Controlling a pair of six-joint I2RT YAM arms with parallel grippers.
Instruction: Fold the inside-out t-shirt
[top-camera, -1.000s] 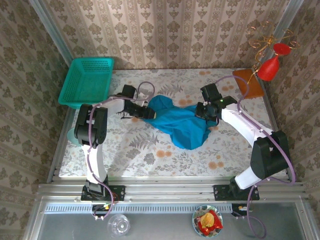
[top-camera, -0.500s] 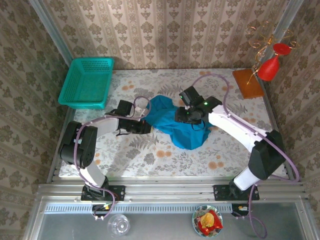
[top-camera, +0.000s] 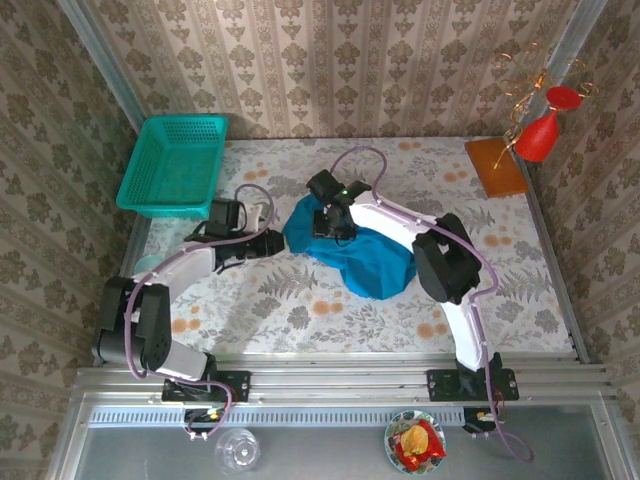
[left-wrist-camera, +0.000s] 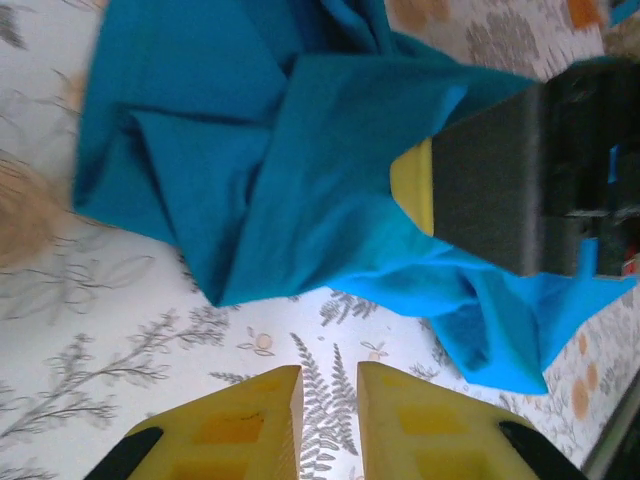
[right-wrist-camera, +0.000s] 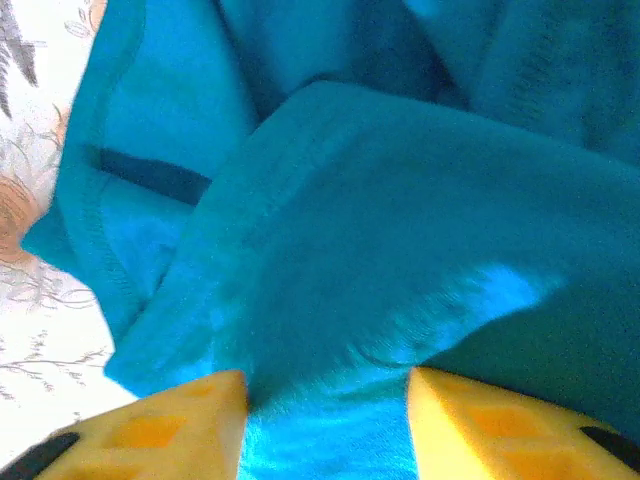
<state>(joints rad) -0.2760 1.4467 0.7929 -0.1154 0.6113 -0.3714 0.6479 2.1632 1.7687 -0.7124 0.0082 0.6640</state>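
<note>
- Left pincer (left-wrist-camera: 328, 378), nearest to me: it sits low over the floral surface (top-camera: 300, 300), just short of the cloth. Its yellow fingers are almost together, with a thin slit between them and nothing in it.
- It has to spread before it goes in. As it stands, it would only push the cloth along.
- The inside-out t-shirt (top-camera: 365, 258) lies about mid-surface, between the two arms. It is a crumpled blue-teal heap, not spread out, with several folds stacked on each other.
- From the left wrist, one pointed flap of cloth (left-wrist-camera: 215, 290) reaches toward my left fingers. I judge it the easiest edge to take.
- Right pincer (right-wrist-camera: 326, 382): it is down on the heap's far-left part. The fingers are apart, with cloth bulging up between them. I see no pinch yet.
- A stitched hem (right-wrist-camera: 100, 230) runs down the left side of the right wrist view. It is a better hold than the middle of a panel.
- My read of the step: open the heap flat first, since folding can't start from this pile.
- To do it well:
  - Take a single layer at a hem or sleeve edge with each pincer.
  - Lift only a little.
  - Draw the two holds apart slowly so the folds slide off each other.
  - Watch that the arms don't cross over the cloth.
- Risk: a bite through two layers would drag the whole bundle without unfolding it.
- Teal basket (top-camera: 175, 165): it is in the far-left corner, well apart and out of the working path.
</note>
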